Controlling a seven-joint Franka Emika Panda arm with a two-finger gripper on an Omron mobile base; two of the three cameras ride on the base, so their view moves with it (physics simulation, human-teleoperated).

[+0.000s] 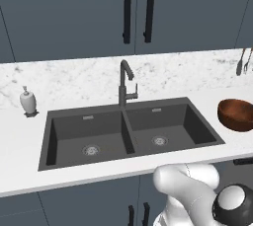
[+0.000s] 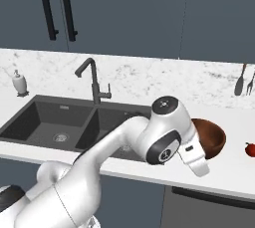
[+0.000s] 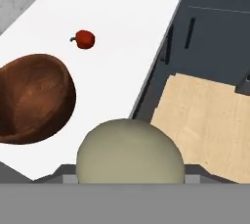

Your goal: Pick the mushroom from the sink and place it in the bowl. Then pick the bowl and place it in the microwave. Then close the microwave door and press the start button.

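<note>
Gripper [image 3: 131, 181] fingers clamp the mushroom [image 3: 130, 152], hanging just beside the bowl [image 3: 31, 98] over the counter [image 3: 122, 27] edge; red pepper [image 3: 84, 39] beyond the bowl.

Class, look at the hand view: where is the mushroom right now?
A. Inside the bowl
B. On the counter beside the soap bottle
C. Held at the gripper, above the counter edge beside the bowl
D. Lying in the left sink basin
C: the mushroom sits large between the gripper's fingers, near the counter edge, with the bowl empty beside it.
</note>
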